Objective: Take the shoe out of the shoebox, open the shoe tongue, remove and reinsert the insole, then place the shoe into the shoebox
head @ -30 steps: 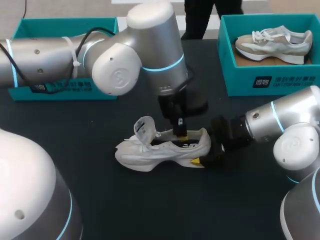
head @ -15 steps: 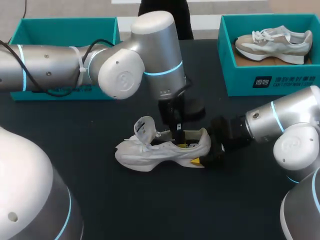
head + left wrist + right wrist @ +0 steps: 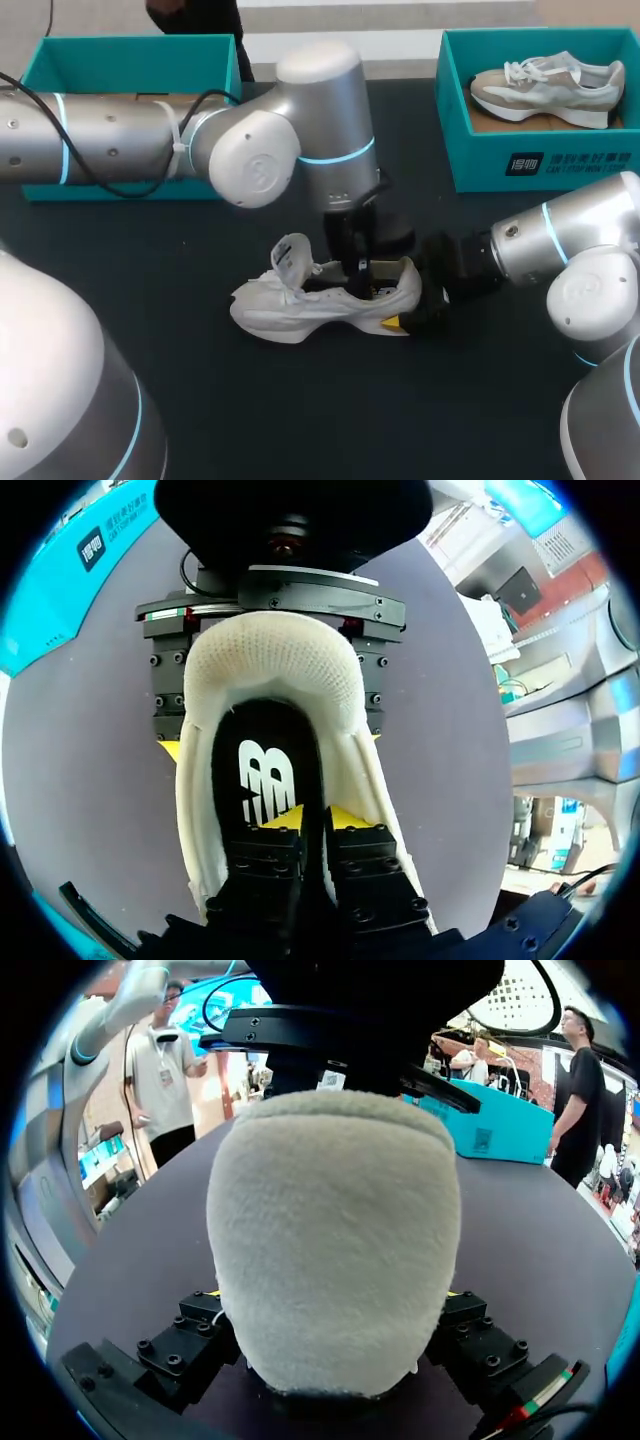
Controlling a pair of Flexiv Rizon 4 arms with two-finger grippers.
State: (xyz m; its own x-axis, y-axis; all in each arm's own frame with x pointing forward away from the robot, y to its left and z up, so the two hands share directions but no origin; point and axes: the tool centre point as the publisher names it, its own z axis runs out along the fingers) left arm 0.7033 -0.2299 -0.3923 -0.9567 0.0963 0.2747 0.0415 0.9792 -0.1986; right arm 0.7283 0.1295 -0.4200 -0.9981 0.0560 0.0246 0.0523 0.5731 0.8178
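Note:
A white shoe (image 3: 320,300) lies on its side-sole on the dark table, toe to the left, tongue (image 3: 290,255) pulled up. My left gripper (image 3: 362,280) points down into the shoe's opening. In the left wrist view its yellow tips (image 3: 290,818) rest on the black insole (image 3: 262,780), which lies flat inside the shoe (image 3: 270,660); the fingers stand a narrow slit apart with nothing seen between them. My right gripper (image 3: 412,300) is shut on the shoe's heel (image 3: 330,1250), one finger on each side.
A teal shoebox (image 3: 130,180) stands at the back left. A second teal box (image 3: 540,170) at the back right holds another pale shoe (image 3: 545,85). Bare dark table lies in front of the shoe.
My left gripper has sunk lower into the shoe's opening and its fingers have parted slightly. The left arm's elbow shifted right. The right arm and the shoe kept still.

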